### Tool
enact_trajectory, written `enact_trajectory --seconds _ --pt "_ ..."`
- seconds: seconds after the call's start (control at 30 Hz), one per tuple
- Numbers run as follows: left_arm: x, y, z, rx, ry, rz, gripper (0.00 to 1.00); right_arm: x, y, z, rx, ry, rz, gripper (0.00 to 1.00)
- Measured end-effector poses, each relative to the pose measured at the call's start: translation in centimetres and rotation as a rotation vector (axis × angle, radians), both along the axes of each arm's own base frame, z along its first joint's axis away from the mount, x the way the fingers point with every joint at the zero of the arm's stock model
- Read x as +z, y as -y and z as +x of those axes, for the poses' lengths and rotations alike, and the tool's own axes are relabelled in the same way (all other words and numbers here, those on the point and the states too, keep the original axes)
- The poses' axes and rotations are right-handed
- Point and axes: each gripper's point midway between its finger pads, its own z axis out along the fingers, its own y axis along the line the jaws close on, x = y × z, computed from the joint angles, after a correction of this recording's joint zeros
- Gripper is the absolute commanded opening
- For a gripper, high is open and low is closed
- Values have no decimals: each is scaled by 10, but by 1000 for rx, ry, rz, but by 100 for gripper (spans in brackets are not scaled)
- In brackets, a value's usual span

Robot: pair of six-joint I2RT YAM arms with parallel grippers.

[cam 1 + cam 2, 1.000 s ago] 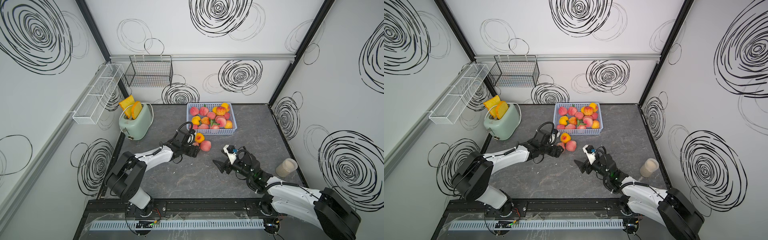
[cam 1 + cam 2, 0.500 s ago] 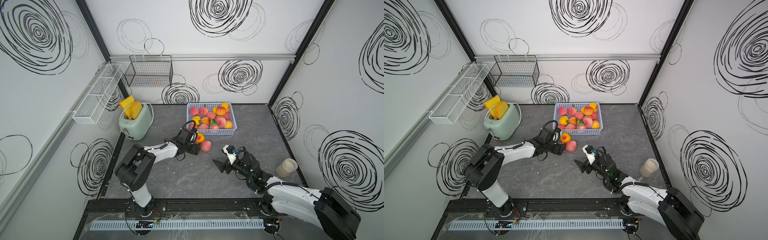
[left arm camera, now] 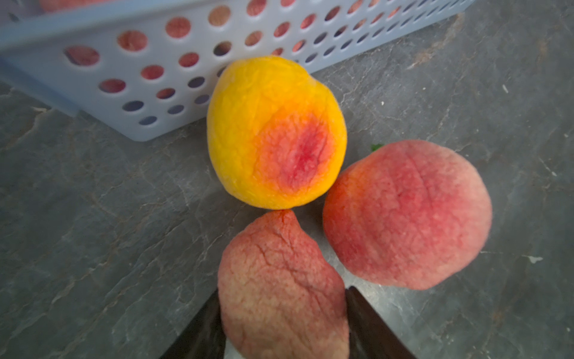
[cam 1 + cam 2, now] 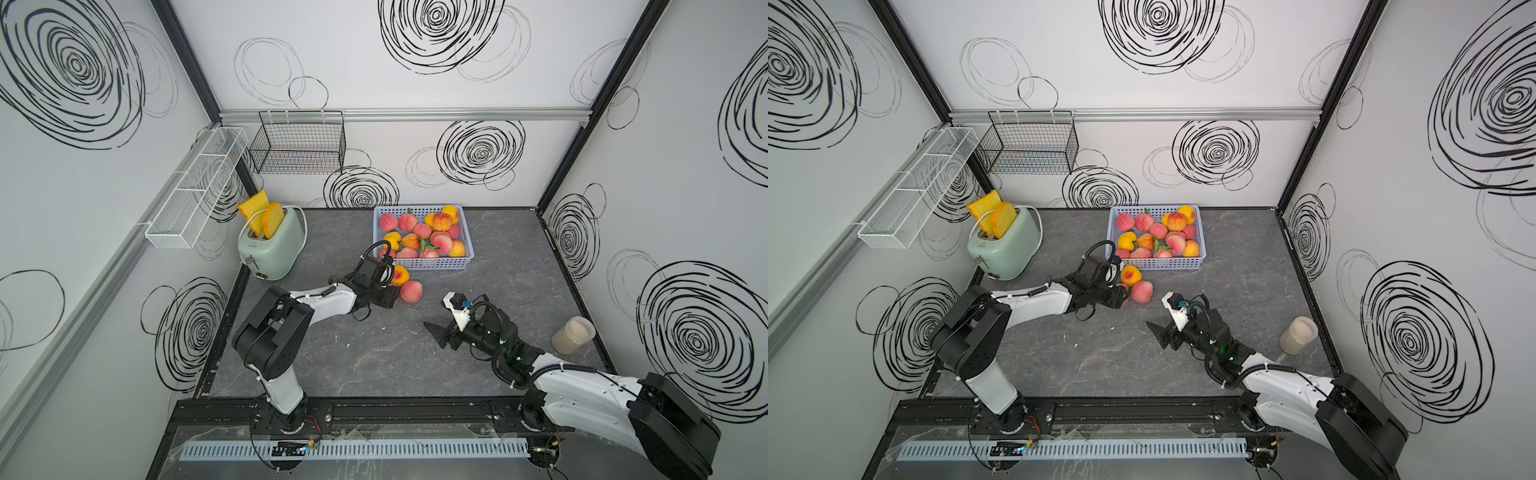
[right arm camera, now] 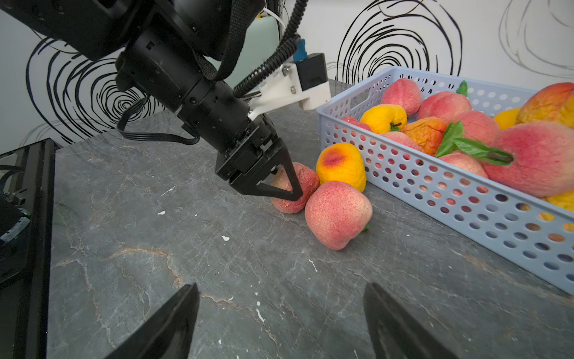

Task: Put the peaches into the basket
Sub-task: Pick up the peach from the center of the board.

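In the left wrist view, my left gripper [image 3: 282, 290] is shut on a wrinkled pink peach [image 3: 279, 279] that rests on the grey table. That peach touches a yellow peach [image 3: 273, 133] and sits beside a rounder pink peach [image 3: 407, 214], both just in front of the lavender perforated basket [image 3: 93, 37]. The right wrist view shows the left gripper [image 5: 285, 186] pinching this peach [image 5: 302, 183] low on the table. The basket [image 4: 428, 264] holds several peaches. My right gripper [image 5: 281, 286] stands open over bare table to the right of the loose peaches, holding nothing.
A mint toaster [image 4: 272, 245] with bread slices stands at the back left. A beige jar [image 4: 572, 334] sits by the right wall. A black wire basket [image 4: 299, 145] and a white wire rack [image 4: 195, 187] hang on the walls.
My left gripper was already at the loose peaches and is now closed on the wrinkled pink one. The right arm has not moved.
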Motion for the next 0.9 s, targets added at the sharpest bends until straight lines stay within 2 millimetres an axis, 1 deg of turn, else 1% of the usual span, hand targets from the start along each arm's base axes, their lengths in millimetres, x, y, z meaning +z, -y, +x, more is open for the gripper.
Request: enact_trajectory --seconds 0.23,0.33,0.5,0.67,0.73,0.83,0.9 --pt "0 -1 -2 3 4 -5 52 -1 -1 0 2 6 -8 86" --pt "5 -5 -6 7 11 -9 52 1 -2 0 1 10 -9 86" --pt "30 -9 -11 8 52 -34 52 3 -3 1 0 17 -3 86" --pt "61 -12 -16 7 101 -64 53 3 -4 -1 4 19 -6 86" --pt "69 -12 -18 4 108 -73 53 3 -4 -1 3 22 -7 86" --pt "82 -7 -14 -8 115 -88 54 4 -4 0 -3 24 -7 86" --pt "96 -2 -5 -16 135 -105 54 6 -4 0 -8 30 -4 86"
